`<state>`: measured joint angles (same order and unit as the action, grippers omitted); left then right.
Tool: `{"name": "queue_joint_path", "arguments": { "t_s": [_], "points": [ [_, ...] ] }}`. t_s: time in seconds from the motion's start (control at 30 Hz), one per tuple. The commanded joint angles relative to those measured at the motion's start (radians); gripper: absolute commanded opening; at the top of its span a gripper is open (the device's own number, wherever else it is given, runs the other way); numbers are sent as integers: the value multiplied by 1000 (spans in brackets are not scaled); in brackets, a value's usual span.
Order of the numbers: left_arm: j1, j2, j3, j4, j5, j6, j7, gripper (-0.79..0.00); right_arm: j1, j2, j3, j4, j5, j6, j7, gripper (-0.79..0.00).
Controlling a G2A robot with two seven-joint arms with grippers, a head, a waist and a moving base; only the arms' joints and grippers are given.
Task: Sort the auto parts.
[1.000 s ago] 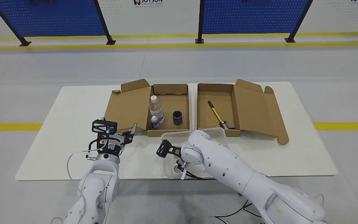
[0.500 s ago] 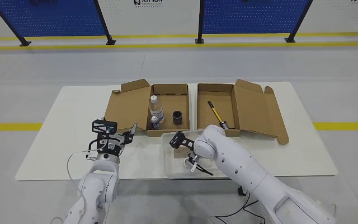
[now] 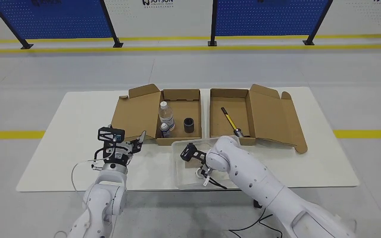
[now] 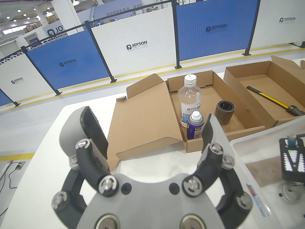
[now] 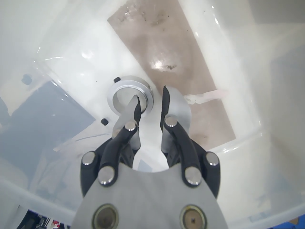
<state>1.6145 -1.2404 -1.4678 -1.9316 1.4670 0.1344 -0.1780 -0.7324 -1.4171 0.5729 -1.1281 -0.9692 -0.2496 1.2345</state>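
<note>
Narrowly parted, the right jaws are straddling the wall of a metal ring (image 5: 140, 85): one tip is sitting inside the bore, the other just outside, and neither is pinching it yet. The ring is lying flat on the floor of a clear bin (image 3: 177, 169), beside a brown patch (image 5: 166, 55). The left jaws are hanging wide apart over the white worktop (image 3: 71, 137), near the left carton (image 3: 134, 116), which is holding a clear bottle (image 3: 166, 112), a spray can (image 3: 164, 128) and a dark bushing (image 3: 189, 125). The right carton (image 3: 271, 116) is holding a yellow-handled tool (image 3: 229, 121). Beyond the worktop, blue and white fence panels (image 3: 65, 18) are lining a grey floor (image 3: 178, 65) striped with yellow.
</note>
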Motion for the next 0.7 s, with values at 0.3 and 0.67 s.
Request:
{"name": "queue_joint_path", "arguments": {
  "t_s": [0.3, 0.67],
  "points": [
    [0, 0, 0, 0, 0, 0, 0, 0, 12, -18, -8, 44, 7, -5, -12, -785],
    [0, 0, 0, 0, 0, 0, 0, 0, -36, 22, 136, -73, 65, 21, -82, -785]
  ]
}}
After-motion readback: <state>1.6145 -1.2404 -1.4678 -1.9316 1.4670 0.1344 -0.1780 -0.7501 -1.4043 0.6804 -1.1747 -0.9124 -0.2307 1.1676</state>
